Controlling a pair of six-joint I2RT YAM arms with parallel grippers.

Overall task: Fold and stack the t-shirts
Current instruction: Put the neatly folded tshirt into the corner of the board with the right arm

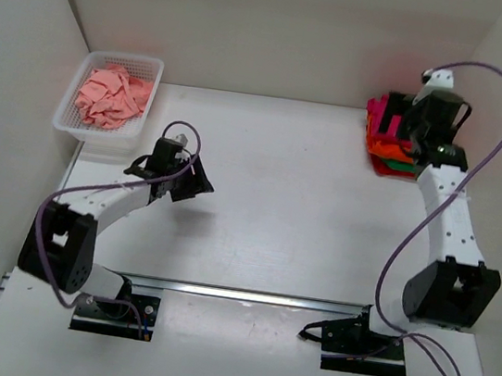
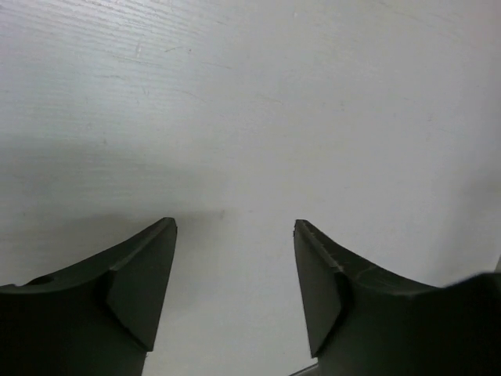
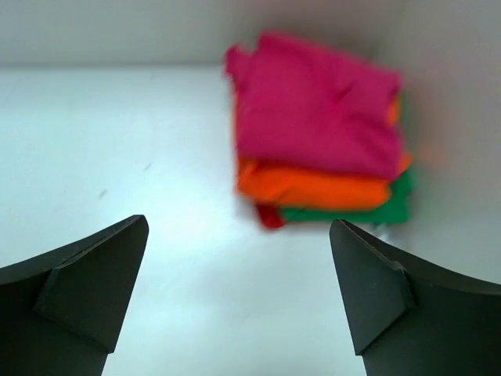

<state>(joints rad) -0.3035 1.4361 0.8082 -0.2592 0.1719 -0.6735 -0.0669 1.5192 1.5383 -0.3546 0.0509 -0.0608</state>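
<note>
- Now right gripper [image 3: 239,223] released, empty, folded t-shirts stack [image 3: 313,141] at 1 o'clock.
- Left gripper [image 2: 235,227] released, empty, above worktop [image 2: 250,94].
- Salmon-pink shirt [image 1: 111,95] crumpled in basket [image 1: 99,137], 10 o'clock.

The top external camera looks down from above the near edge over the whole table [image 1: 286,202], the left wrist camera faces the table at close range, and the right wrist camera shares the far right corner's folded t-shirts [image 3: 313,117] with the top view.
</note>
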